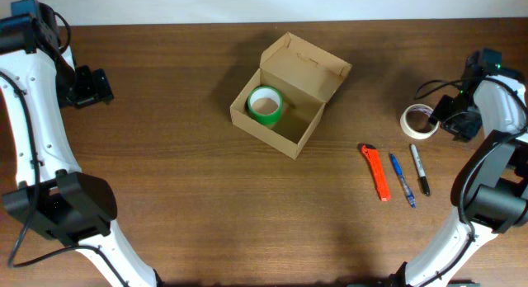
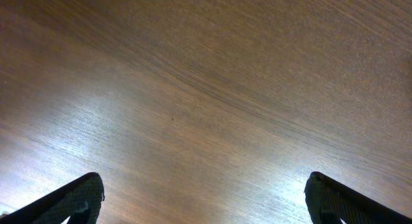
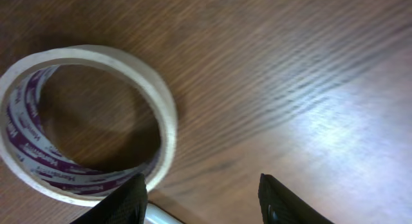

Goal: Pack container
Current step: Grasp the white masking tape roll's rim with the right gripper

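Twofold hovering over table (image 1: 190,196): holding left gripper (image 2: 203,185) wide open above wood, holding right gripper (image 3: 203,185) partly open at white tape roll (image 3: 164,121) rim, gripping nothing; showing box (image 1: 305,66) open mid-table, green tape roll (image 1: 266,117) inside.

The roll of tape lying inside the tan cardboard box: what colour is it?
The round tape roll is green, seen best from overhead.

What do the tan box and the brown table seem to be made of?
The open tan rectangular box: likely plain cardboard, matt, going by its folded flaps. The dark brown table: wood or wood-look laminate, smooth and slightly glossy; grain lines and glare show.
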